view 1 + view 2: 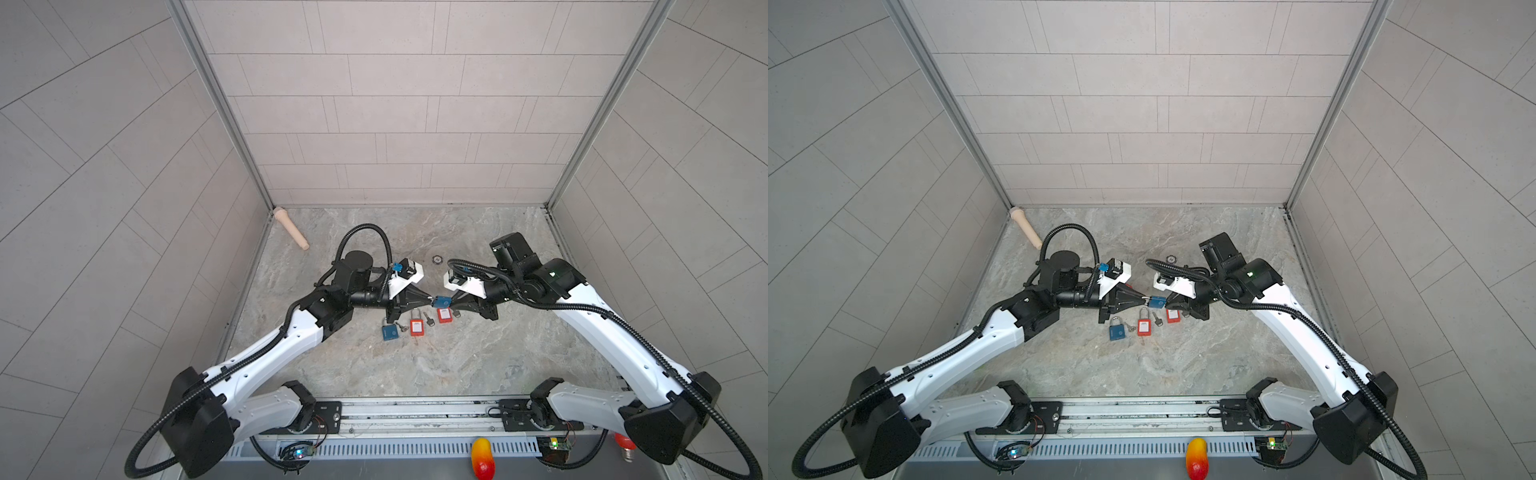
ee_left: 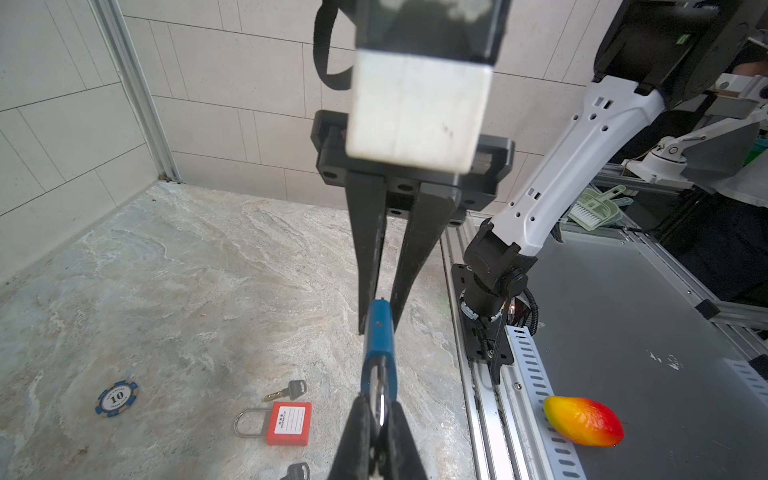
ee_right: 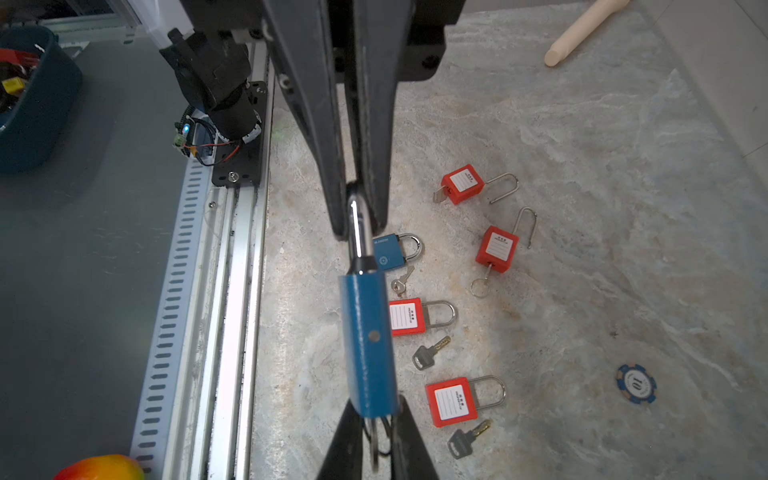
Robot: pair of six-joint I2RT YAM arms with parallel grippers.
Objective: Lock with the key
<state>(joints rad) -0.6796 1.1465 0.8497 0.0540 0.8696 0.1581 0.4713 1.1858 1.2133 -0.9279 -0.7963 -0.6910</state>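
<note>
A blue padlock [image 1: 443,301] [image 1: 1157,302] hangs above the marble table between my two grippers. My left gripper [image 1: 432,300] [image 2: 378,409] is shut on its steel shackle [image 3: 356,226]. In the right wrist view the blue body [image 3: 368,345] runs down to my right gripper [image 3: 377,415]. Those jaws stand close together at the lock's bottom end, shut on the key [image 3: 375,444], which shows edge-on with its ring. In the left wrist view the right gripper's fingers [image 2: 368,249] come to the far end of the lock body [image 2: 379,332].
On the table below lie another blue padlock [image 1: 390,332], several red padlocks [image 1: 416,326] [image 3: 451,401] and loose keys [image 1: 429,320]. A poker chip [image 1: 437,259] lies farther back. A beige peg [image 1: 291,228] rests in the back left corner. A toy mango [image 1: 482,457] sits beyond the front rail.
</note>
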